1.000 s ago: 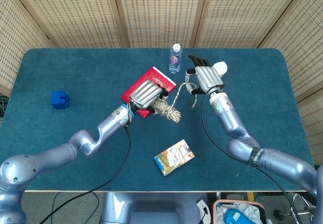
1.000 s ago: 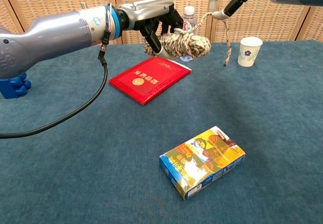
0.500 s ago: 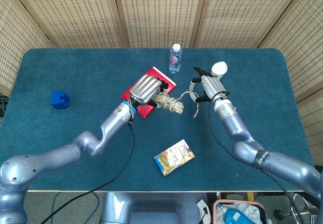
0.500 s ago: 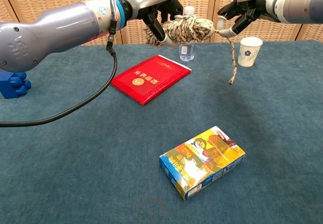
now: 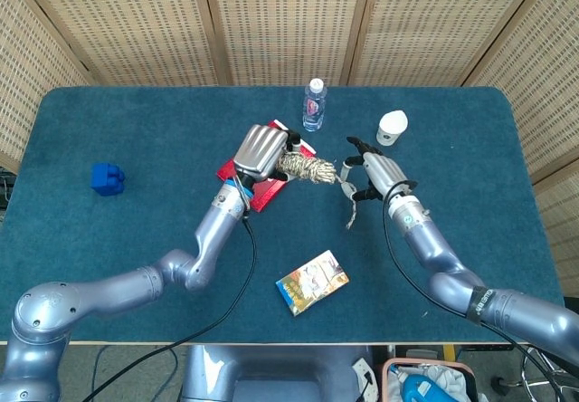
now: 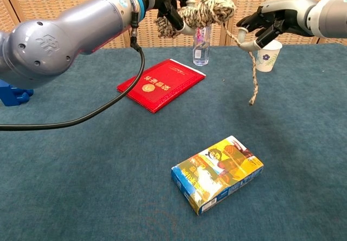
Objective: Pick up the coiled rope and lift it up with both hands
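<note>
Chest view | red booklet, water bottle below coiled rope

A beige-and-brown flecked coiled rope is shown over a teal table, with a red booklet, a yellow pictured box and a blue block.
</note>
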Motion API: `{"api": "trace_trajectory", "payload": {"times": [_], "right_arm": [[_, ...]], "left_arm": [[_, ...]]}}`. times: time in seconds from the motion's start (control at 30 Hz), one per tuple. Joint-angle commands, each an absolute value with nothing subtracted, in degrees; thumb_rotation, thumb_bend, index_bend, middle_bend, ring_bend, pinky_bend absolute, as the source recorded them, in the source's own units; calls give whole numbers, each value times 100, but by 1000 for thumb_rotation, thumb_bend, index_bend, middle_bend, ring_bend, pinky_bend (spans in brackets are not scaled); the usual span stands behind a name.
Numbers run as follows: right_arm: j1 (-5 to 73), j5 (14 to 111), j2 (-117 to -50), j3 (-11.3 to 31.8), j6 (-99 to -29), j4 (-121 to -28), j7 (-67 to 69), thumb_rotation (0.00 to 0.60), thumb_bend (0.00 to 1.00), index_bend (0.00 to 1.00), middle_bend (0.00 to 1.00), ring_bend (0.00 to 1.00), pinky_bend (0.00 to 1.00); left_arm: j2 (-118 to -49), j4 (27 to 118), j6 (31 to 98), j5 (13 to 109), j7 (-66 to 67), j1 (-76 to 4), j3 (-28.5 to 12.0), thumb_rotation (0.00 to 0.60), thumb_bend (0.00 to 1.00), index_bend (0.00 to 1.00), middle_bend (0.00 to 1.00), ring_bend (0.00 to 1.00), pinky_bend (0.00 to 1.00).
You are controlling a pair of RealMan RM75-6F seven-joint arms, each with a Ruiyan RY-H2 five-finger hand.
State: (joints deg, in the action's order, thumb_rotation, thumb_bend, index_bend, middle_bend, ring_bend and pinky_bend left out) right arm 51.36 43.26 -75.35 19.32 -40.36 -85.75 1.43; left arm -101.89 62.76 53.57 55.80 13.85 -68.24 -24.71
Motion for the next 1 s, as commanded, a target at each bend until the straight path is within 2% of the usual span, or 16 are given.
{"api": "trace_trajectory", "payload": {"times": [0.03, 0.1, 0.17, 0.2, 0.23, 0.27, 0.3, 0.33, 0.4, 0.6, 0.77, 0.87, 1.0], "right_arm": [[5093, 4376, -7489, 1901, -4045, -8635, 185, 600, 459, 702, 0, 0, 0], [5073, 4388, -7460, 1891, -4024, -8672, 229, 600, 452, 702, 0, 0, 0], [5061, 4418, -7430, 1879, -3984, -8701, 261, 600, 397, 686, 0, 0, 0], [5057, 4497, -7376, 1841, -3883, -8738, 275, 600, 298, 610, 0, 0, 0], [5047, 4567, -7295, 1813, -3752, -8787, 318, 600, 169, 476, 0, 0, 0], [5032, 4619, -7239, 1813, -3691, -8826, 366, 600, 94, 362, 0, 0, 0], [5021, 4654, -7214, 1817, -3674, -8844, 397, 600, 19, 202, 0, 0, 0], [4981, 4776, -7165, 1824, -3705, -8891, 445, 600, 0, 92, 0, 0, 0], [4911, 4938, -7098, 1821, -3800, -8971, 482, 600, 0, 14, 0, 0, 0], [4596, 5419, -6792, 1720, -4212, -9344, 506, 600, 0, 0, 0, 0, 0], [3958, 6277, -6455, 1423, -4983, -9639, 627, 600, 0, 0, 0, 0, 0], [3435, 7180, -6591, 1093, -5804, -9318, 884, 600, 0, 0, 0, 0, 0], [2901, 8275, -6942, 647, -6965, -8421, 838, 600, 0, 0, 0, 0, 0]], "left_arm": [[-10275, 6391, 5549, 5401, 1640, -6830, -2583, 600, 503, 833, 662, 545, 677], [-10302, 6463, 5640, 5306, 1754, -6825, -2631, 600, 503, 833, 662, 545, 677], [-10316, 6507, 5702, 5253, 1835, -6824, -2656, 600, 503, 833, 662, 545, 677], [-10319, 6550, 5749, 5234, 1886, -6820, -2667, 600, 503, 833, 662, 545, 677], [-10306, 6613, 5774, 5215, 1914, -6807, -2675, 600, 503, 833, 662, 545, 677], [-10289, 6665, 5795, 5204, 1931, -6795, -2683, 600, 503, 833, 662, 545, 677], [-10277, 6696, 5810, 5200, 1943, -6786, -2686, 600, 503, 833, 662, 545, 677], [-10243, 6773, 5853, 5196, 1967, -6765, -2699, 600, 503, 833, 662, 545, 677], [-10181, 6913, 5890, 5190, 1983, -6728, -2710, 600, 503, 833, 662, 545, 677], [-9896, 7510, 6096, 5259, 2096, -6573, -2708, 600, 503, 833, 662, 545, 677], [-9547, 8161, 6398, 5245, 2357, -6422, -2781, 600, 503, 833, 662, 545, 677], [-9340, 8540, 6575, 5200, 2574, -6333, -2798, 600, 503, 833, 662, 545, 677], [-9128, 8952, 6745, 5153, 2812, -6232, -2767, 600, 503, 833, 662, 545, 677]]}}
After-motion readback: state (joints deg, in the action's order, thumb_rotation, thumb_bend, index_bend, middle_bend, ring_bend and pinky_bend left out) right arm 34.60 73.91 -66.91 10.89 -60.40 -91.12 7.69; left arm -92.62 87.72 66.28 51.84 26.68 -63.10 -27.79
